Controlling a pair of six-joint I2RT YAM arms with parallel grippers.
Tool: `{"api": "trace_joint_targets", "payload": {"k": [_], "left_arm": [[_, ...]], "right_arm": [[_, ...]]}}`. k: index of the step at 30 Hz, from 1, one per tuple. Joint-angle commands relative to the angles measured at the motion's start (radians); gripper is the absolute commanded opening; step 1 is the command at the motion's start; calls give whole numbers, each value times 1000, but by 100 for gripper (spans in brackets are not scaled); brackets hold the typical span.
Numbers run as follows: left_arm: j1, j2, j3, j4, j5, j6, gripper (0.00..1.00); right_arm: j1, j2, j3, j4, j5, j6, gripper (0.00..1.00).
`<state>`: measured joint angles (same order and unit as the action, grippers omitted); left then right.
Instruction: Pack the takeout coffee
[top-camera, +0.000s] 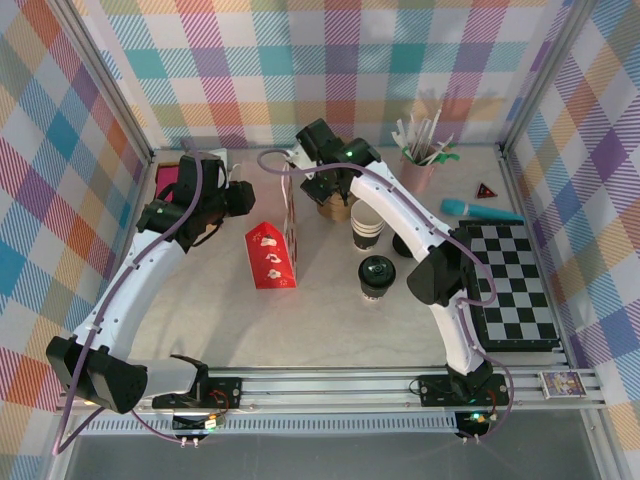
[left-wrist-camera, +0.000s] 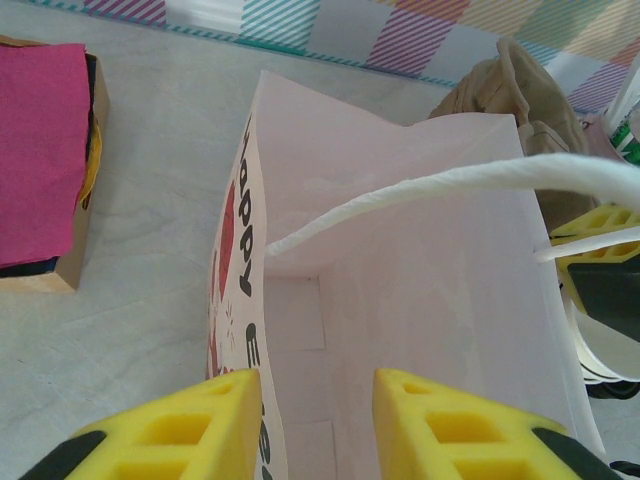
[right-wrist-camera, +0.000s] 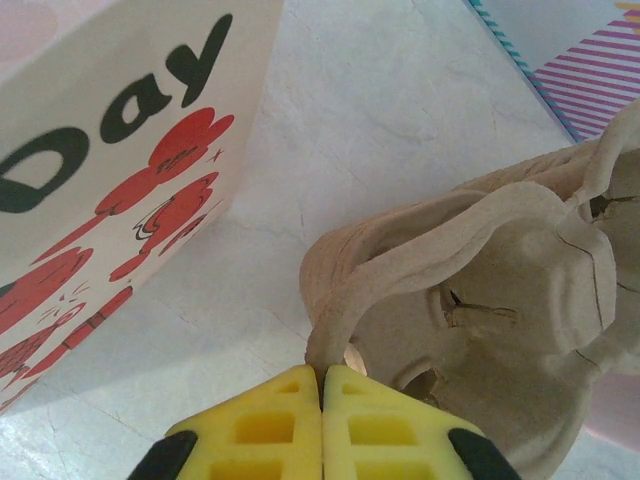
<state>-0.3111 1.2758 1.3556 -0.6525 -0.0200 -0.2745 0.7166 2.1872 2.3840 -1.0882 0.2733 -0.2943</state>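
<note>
- The left hand (left-wrist-camera: 318, 382) sits at the mouth of the white paper bag (left-wrist-camera: 420, 250). Its fingers are partly apart, one outside the bag's printed wall and one inside, not squeezing. I think it is there to steady the bag and hold it open for packing.
- The left wrist view looks down inside the bag, and I see nothing in it. From above, the bag shows a broad red side with white patterns.
- The right hand (right-wrist-camera: 322, 375) is pinched tight on the rim of the brown cup tray (right-wrist-camera: 500, 300), just beside the bag, probably to lift it.
- The takeout coffee (top-camera: 376, 278) stands alone on the counter (top-camera: 330, 320), nearer the arms, apart from the tray and bag. The top view makes that plain.
</note>
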Motion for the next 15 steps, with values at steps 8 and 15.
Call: {"api": "trace_joint_targets", "payload": {"k": [8,15], "left_arm": [[10,-22,7,3,-19,8,34],[10,-23,8,8,-19,6,35]], "right_arm": [[2,61,-23,17,21,3,13],[3,54,-23,29,19,5,21]]}}
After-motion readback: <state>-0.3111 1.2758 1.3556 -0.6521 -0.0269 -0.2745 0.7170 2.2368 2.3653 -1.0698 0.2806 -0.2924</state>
